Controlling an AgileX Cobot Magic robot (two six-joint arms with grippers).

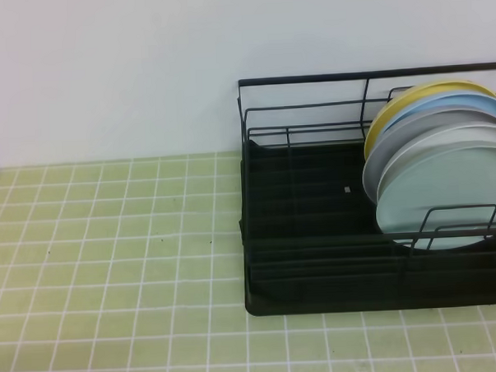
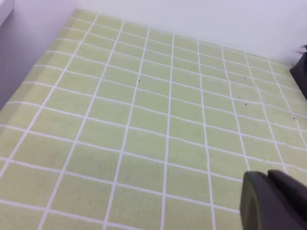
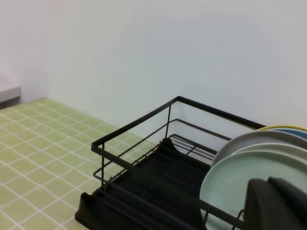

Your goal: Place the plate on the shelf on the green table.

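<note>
The pale aqua plate (image 1: 446, 194) stands on edge in the looped dividers at the front right of the black wire shelf (image 1: 308, 233), which sits on the green table (image 1: 111, 266). In the right wrist view the plate (image 3: 240, 187) stands in the shelf (image 3: 144, 187), just left of a dark part of my right gripper (image 3: 278, 206). A dark part of my left gripper (image 2: 273, 201) shows over the bare tiles (image 2: 144, 120). Neither gripper appears in the exterior view. Their jaws are mostly out of frame and nothing shows held.
Behind the aqua plate stand a white-grey plate (image 1: 427, 129), a sky-blue plate (image 1: 458, 104) and a yellow plate (image 1: 409, 98). A white wall runs along the back. The shelf's corner (image 2: 300, 72) shows at the right of the left wrist view.
</note>
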